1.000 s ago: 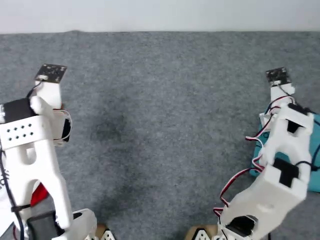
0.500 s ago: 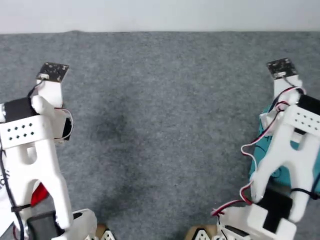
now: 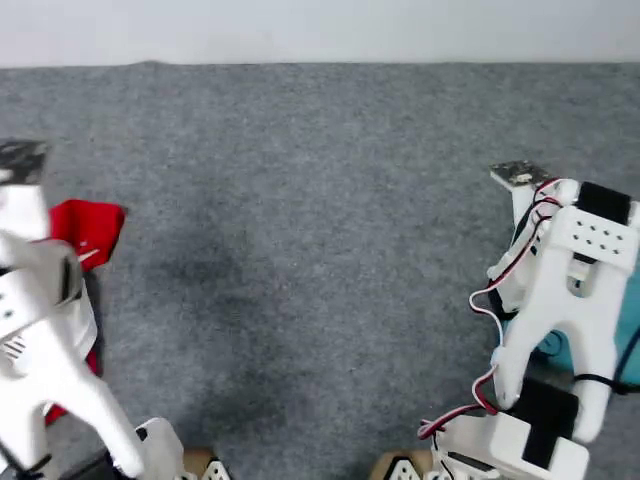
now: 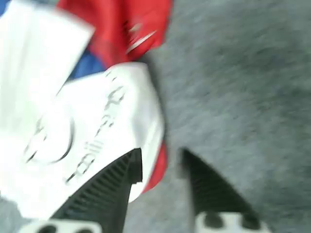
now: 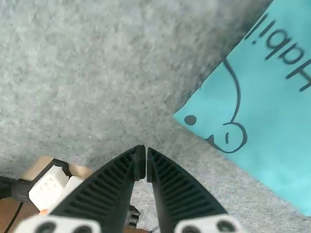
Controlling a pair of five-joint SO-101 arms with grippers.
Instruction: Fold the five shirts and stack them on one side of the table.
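The left gripper (image 4: 160, 158), open and empty, hangs just over the white shirt (image 4: 97, 121) where it overlaps the red shirt (image 4: 121, 24), while the right gripper (image 5: 146, 149), pinched shut on nothing, sits well apart from the white shirt.

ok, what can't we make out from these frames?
High view: the white left arm overlaps the red fabric shirt and the pile around it, so shirts can't be counted.
Right wrist view: the frame edge cuts off the teal printed shirt; in the high view the right arm covers most of it, fold unclear.
Left wrist view: blurred; the blue cloth sits mostly under the white printed shirt.
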